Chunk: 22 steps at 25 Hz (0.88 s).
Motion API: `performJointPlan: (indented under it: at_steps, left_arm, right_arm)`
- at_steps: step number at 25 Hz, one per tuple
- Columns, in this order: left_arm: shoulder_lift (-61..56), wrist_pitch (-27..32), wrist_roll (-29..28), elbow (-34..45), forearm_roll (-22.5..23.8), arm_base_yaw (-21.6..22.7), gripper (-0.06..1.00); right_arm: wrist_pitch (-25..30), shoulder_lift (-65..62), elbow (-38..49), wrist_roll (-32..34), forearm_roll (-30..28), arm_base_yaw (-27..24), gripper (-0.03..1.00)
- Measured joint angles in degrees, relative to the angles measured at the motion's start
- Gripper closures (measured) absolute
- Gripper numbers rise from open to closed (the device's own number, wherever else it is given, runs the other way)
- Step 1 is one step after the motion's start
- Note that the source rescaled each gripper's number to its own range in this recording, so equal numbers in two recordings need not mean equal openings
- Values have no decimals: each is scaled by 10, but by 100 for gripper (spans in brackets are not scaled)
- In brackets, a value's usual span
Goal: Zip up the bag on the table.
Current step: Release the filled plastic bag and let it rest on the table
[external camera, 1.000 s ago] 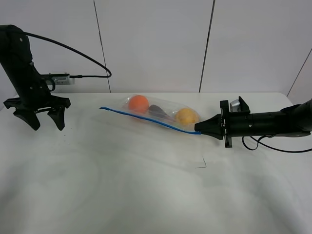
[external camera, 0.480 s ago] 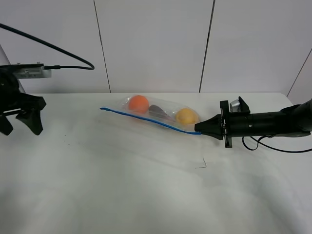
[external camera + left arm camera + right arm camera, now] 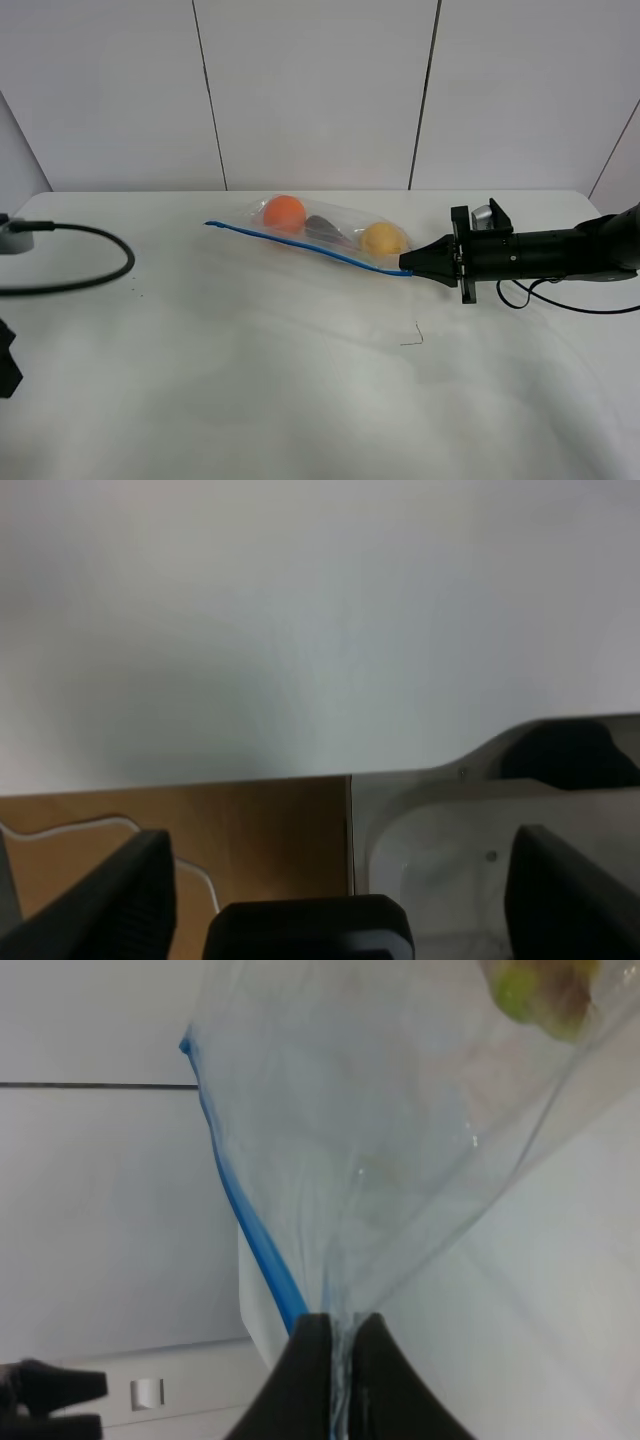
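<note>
Open counter [image 3: 300, 400] is noted before the bag [image 3: 320, 232]; passage is obstructed leftward by a cable [image 3: 70, 229], rightward by the right pincer [image 3: 404, 265].

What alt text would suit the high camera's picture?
The robot's black right gripper pinches one corner of a clear zip bag lying on a white table. An orange, eggplant and yellow pear show inside.

We see even, soft light and faint shadows on the bench [image 3: 300, 380]; both wrist views are blurred up close.
</note>
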Motion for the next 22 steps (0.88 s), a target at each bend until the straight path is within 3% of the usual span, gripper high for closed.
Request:
performJointPlan:
  at_steps: [7,22]
  left_arm:
    - [-152,-36,1,137,0,0,2]
    - [-322,-40,1,141,0,0,2]
  right_arm:
    - [0,0,0,0,0,0,97]
    - [-1,0,0,0,-1,0,97]
